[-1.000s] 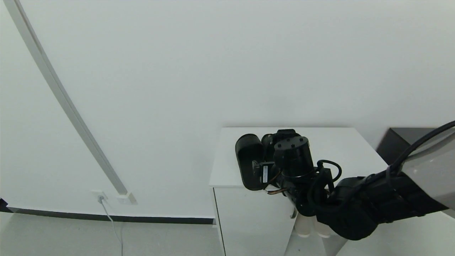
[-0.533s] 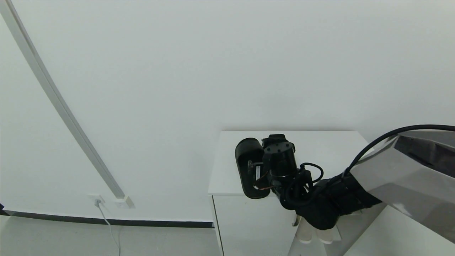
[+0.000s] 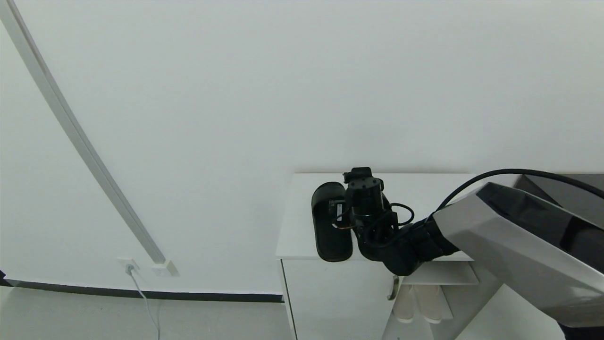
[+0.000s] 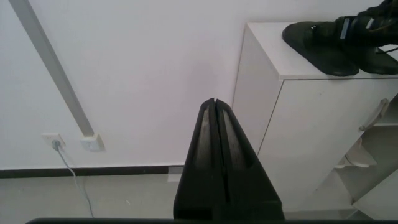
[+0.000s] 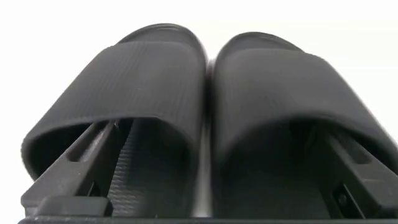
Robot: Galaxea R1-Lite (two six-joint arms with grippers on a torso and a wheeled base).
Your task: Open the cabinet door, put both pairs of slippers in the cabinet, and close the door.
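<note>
1. My right end effector [image 5: 212,129] is on top of the cabinet [image 3: 439,189], at the heel end of the pair of black slippers [image 5: 155,81].
2. Its fingers [image 5: 87,168] are spread wide. One is slid under the strap of each slipper, so the pair lies around my fingers, not between them.
3. The two black slippers lie side by side, their inner edges touching or nearly so, with the soles flat on the cabinet's white top.
4. In the head view they sit near the cabinet's left front corner. The nearest end of the outer slipper reaches the front edge.
5. My left end effector [image 4: 214,149] is clenched, its fingers pressed together with nothing between them. It hangs well apart from the cabinet, off its left side. The black slippers and my right end effector are away on the cabinet.
6. The cabinet door [image 3: 330,297] carries a handle [image 3: 391,288] on its right edge.
7. Just right of that handle the inside of the cabinet shows, with a shelf [image 3: 441,274]. Under it the pair of white slippers [image 3: 417,302] lies flat, one beside the other.
</note>
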